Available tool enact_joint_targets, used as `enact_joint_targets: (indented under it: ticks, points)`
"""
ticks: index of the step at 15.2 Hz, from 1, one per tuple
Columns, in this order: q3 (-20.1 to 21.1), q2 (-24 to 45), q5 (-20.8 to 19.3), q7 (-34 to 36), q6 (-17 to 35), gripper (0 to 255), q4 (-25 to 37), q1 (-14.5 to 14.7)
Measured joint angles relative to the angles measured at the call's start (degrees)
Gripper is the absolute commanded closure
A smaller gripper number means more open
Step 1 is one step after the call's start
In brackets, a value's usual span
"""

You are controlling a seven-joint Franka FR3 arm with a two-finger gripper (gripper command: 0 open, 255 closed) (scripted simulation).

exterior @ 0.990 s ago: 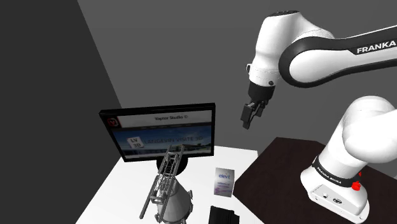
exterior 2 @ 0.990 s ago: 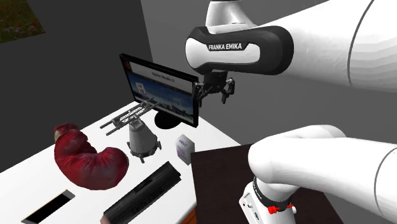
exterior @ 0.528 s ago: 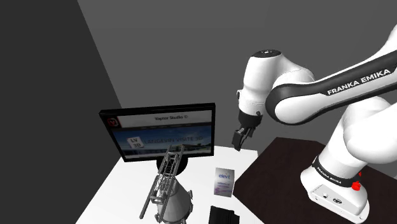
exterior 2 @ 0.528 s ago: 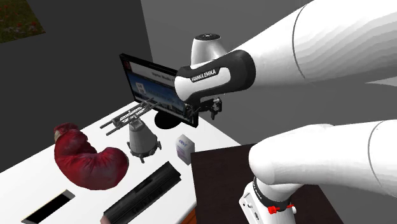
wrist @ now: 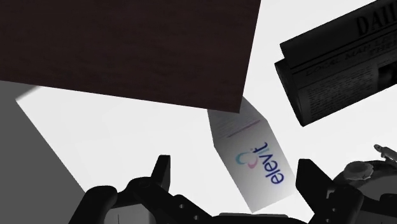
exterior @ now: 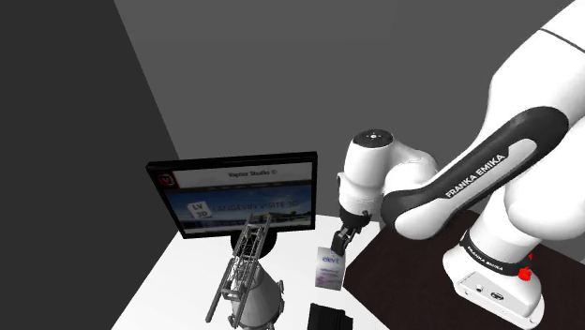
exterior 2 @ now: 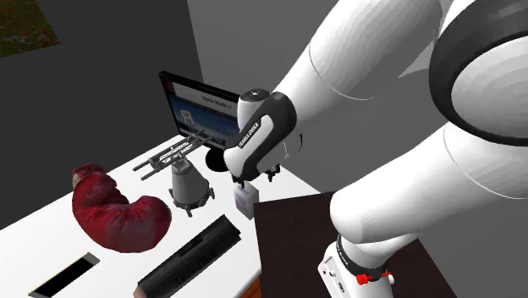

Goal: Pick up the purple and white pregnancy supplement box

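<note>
The supplement box (exterior: 329,267) is white with a purple patch and the word "elevit", and it stands upright on the white table near the dark stand top. My black gripper (exterior: 343,238) hangs just above its top edge, tilted down toward it. In the wrist view the box (wrist: 252,159) lies between my two fingers (wrist: 161,172), which stand wide apart and do not touch it; the gripper (wrist: 236,170) is open. In the second exterior view the arm's wrist hides most of the hand above the box (exterior 2: 244,201).
A monitor (exterior: 238,197) stands behind the box, and a grey metal device (exterior: 247,281) beside it. A dark folded newspaper (wrist: 343,57) lies close to the box. A red lumpy object (exterior 2: 118,212) and a long black bar (exterior 2: 195,252) sit further along. The dark brown stand top (exterior: 422,267) borders the table.
The arm has swung down and toward the table, bringing the gripper from high above the stand to just over the box. The box has not moved.
</note>
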Motion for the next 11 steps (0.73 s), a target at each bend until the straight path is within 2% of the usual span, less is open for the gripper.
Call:
enact_joint_targets:
  ticks: [2,4,6,8,11]
  points:
    - [4.0,6.3,-5.9,5.7,5.2,0,0.8,-3.3]
    - [6.8,13.3,-16.4,13.8,10.1,0,1.8,-8.3]
    - [6.2,17.5,-26.6,20.9,12.6,0,2.4,-10.1]
    - [3.5,20.4,-35.4,27.3,14.3,0,2.6,-9.3]
    - [-3.6,24.6,-47.4,35.8,15.9,0,4.1,-5.3]
